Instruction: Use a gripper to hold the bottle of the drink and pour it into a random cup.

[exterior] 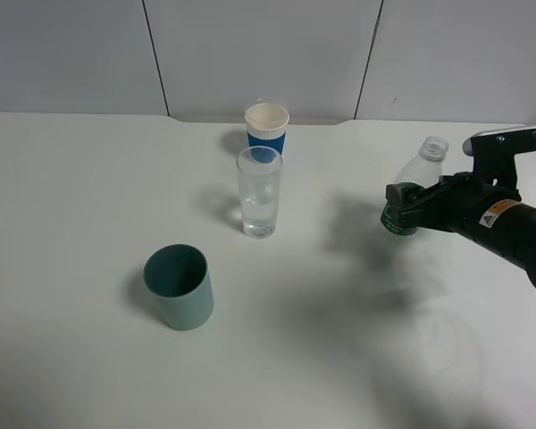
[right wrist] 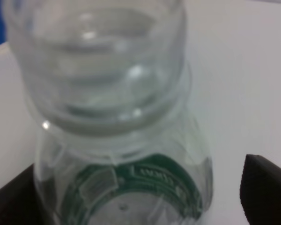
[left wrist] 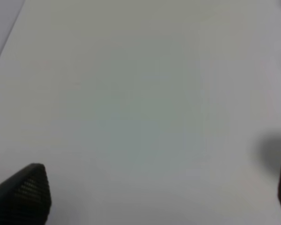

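Observation:
My right gripper is open around the clear bottle at its dark green label, and the bottle stands on the table, roughly upright, leaning slightly, its open mouth up. In the right wrist view the bottle fills the frame between the black fingers. The tall clear glass tumbler stands upright left of the bottle, well apart from it. My left gripper shows only in the left wrist view, its black fingertips wide apart over bare table, holding nothing.
A blue cup with a white rim stands just behind the glass. A squat teal-green cup stands nearer the front left. The white table ends at a grey panelled wall at the back.

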{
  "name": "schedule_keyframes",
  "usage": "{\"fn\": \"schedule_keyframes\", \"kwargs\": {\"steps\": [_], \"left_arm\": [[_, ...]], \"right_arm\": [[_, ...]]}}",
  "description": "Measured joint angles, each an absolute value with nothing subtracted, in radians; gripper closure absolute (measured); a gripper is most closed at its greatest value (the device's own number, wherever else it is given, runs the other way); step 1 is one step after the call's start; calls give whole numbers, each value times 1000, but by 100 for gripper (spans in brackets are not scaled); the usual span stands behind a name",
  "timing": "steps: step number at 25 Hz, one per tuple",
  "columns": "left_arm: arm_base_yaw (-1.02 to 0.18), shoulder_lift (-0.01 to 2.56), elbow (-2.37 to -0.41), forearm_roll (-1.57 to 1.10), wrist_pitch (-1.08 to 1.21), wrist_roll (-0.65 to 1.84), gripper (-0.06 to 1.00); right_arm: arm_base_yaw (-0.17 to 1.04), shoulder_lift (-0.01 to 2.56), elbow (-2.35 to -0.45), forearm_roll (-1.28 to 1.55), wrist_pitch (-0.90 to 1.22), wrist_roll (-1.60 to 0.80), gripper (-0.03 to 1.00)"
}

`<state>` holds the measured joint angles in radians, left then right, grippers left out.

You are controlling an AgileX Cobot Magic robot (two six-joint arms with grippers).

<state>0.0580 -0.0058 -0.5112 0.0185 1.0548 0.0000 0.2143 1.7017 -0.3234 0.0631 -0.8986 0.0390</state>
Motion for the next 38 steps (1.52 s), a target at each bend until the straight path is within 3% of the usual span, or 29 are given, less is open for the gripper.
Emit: {"fn": "schedule_keyframes", "kwargs": {"steps": [14,27,38], "left_arm": [[58,-6,-511,18,1055,0,-4],[58,-6,-511,18,1055,0,-4],[58,-6,-511,18,1055,0,-4]], "right_arm": [[214,1446,-320,54,-769,36,19],[214,1129,-319,161,-601,-156,19],[214,825,-459,70,-246,-209,19]]}}
